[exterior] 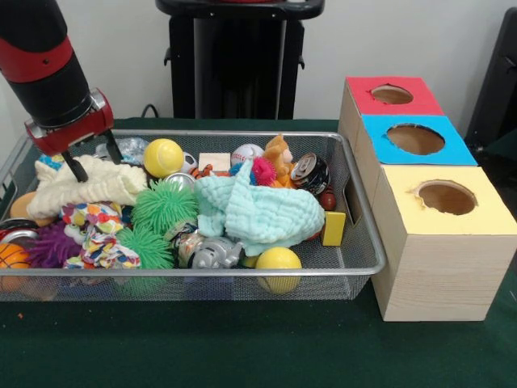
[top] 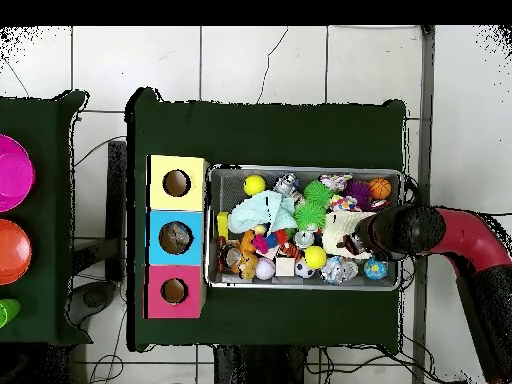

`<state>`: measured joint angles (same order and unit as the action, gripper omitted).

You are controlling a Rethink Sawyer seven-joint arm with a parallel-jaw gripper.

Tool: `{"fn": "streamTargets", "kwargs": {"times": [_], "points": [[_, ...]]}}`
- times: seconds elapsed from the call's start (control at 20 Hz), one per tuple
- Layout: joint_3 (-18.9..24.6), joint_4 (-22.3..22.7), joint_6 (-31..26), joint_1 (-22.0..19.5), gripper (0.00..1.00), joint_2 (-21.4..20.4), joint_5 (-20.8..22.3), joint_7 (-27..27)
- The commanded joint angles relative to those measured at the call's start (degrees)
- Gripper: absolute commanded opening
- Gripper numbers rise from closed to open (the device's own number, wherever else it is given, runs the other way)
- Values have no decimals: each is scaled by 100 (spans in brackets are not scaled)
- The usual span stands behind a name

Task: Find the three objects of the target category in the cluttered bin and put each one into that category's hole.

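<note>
hanging over the wire-mesh basket's point(exterior: 355, 263) end farthest from the boxes, the gripper point(exterior: 90, 159) is seen with fingers point(exterior: 77, 168) spread, empty, above a cream cloth point(exterior: 85, 184). a crushed clear bottle point(exterior: 131, 148) is glimpsed just beside it; the blue-topped hole point(exterior: 415, 139) stands well apart.

no readable text, labels or numbers anywhere
</note>
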<state>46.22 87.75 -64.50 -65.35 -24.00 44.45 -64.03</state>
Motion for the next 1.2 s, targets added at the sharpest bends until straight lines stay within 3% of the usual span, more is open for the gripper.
{"fn": "streamTargets", "kwargs": {"times": [0.05, 0.5, 0.7, 1.2], "points": [[53, 512, -421, -82, 100, -215, -86, 1741], [53, 1191, -48, -153, 100, -327, -24, 1384], [3, 1414, 168, -172, 100, -193, 80, 1236], [-190, 1331, 533, -312, 100, 432, 439, 1319]]}}
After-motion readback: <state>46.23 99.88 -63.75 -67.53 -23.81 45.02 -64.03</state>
